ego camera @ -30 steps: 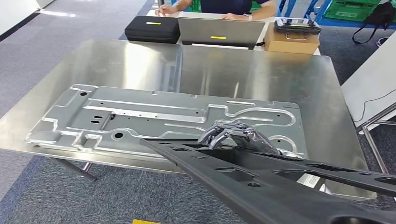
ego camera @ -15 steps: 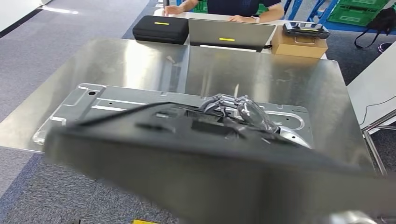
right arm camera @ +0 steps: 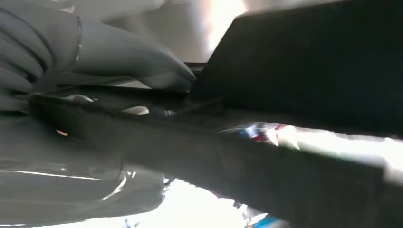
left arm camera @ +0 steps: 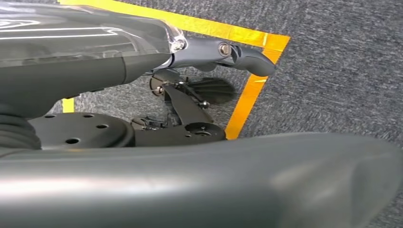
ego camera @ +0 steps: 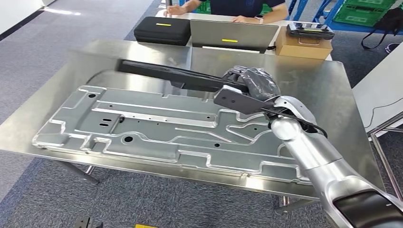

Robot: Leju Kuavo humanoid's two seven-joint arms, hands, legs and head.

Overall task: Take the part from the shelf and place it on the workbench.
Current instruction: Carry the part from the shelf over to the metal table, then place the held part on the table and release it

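Spanning most of the steel workbench (ego camera: pixel 328 90), a big stamped metal panel (ego camera: pixel 157 128) is the landmark. Above the panel's far edge hangs the black part (ego camera: pixel 185 77), its long axis running along that edge, stretching from the right hand (ego camera: pixel 252 81) toward the panel's left end. The right hand is the nearer hand; its fingers are curled tight around the part's right end. Setting it down, I judge, means lowering onto bare bench beyond the panel. The left hand (left arm camera: pixel 142 52) hangs over the floor; its fingers are spread.
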